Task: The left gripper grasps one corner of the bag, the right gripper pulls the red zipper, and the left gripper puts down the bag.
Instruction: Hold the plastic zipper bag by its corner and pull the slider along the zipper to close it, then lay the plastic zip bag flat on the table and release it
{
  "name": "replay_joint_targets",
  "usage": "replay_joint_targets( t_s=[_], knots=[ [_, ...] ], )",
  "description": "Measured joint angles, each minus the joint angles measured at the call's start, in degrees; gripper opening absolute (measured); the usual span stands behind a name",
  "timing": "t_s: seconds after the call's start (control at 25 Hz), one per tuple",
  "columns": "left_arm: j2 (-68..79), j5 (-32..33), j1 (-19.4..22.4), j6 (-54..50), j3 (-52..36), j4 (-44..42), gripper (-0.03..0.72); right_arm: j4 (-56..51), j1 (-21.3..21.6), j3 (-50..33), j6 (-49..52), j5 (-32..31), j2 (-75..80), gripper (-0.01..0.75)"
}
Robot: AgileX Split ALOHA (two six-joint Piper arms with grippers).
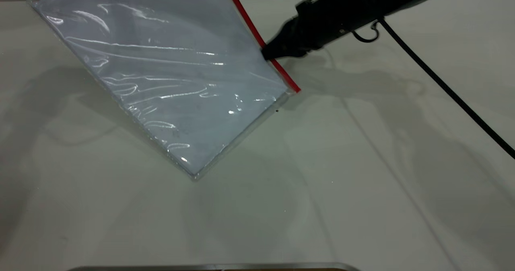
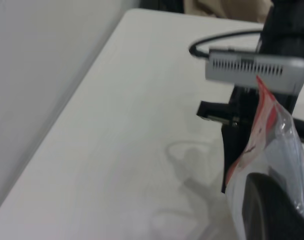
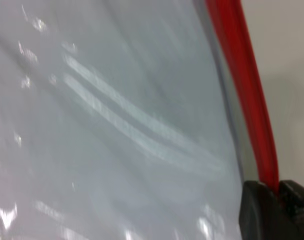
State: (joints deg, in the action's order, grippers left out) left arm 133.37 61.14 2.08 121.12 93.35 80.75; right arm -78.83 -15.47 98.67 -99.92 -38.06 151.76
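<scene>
The bag (image 1: 169, 73) hangs tilted above the white table, its lowest corner (image 1: 195, 176) at the tabletop. The red zipper (image 1: 251, 27) runs along its right long edge. My right gripper (image 1: 267, 54) comes from the upper right with its tip on the zipper, a little above the bag's lower right corner. In the right wrist view its jaws (image 3: 278, 200) are shut on the red zipper (image 3: 244, 75). My left gripper is out of the exterior view. In the left wrist view its dark jaw (image 2: 272, 210) is shut on the bag (image 2: 292, 150) beside the red strip (image 2: 264, 117).
The white table (image 1: 362, 162) spreads to the front and right. The right arm's smooth black cable (image 1: 442, 85) runs across its right side. A metal edge (image 1: 209, 267) lies along the front. A grey camera housing (image 2: 257, 70) sits on the right arm.
</scene>
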Motion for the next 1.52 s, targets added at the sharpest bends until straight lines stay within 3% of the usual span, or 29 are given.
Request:
replay_joint_targets(
  t_s=[0.32, 0.64, 0.76, 0.96, 1.08, 1.24, 1.52],
  knots=[
    [-0.42, 0.05, 0.14, 0.16, 0.0, 1.67, 0.05, 12.77, 2.49, -0.22, 8.96, -1.46, 0.37, 0.053],
    [-0.62, 0.0, 0.14, -1.91, 0.0, 0.84, 0.05, 15.52, 2.76, -0.26, 10.43, -3.21, 0.37, 0.075],
    [-0.14, 0.0, 0.26, -4.7, 0.11, 0.15, 0.05, 16.92, 2.81, -0.34, 10.65, -1.56, -0.7, 0.151],
    [2.29, -1.06, 0.1, -10.36, -1.46, -1.58, 0.052, 16.69, 2.88, -0.72, 10.83, -0.6, -6.83, 0.368],
    [4.95, -4.42, -0.92, -13.04, -3.58, -1.35, 0.065, 15.79, 2.88, -0.72, 11.34, -2.89, -12.26, 0.432],
    [8.83, -9.25, -3.63, -15.97, -5.86, 1.74, 0.131, 14.24, 2.88, -0.72, 14.42, -9.22, -19.14, 0.441],
    [9.48, -11.62, -5.01, -19.7, -6.19, 3.75, 0.411, 15.52, 2.88, -0.77, 23.87, -27.14, -29.48, 0.405]
  ],
)
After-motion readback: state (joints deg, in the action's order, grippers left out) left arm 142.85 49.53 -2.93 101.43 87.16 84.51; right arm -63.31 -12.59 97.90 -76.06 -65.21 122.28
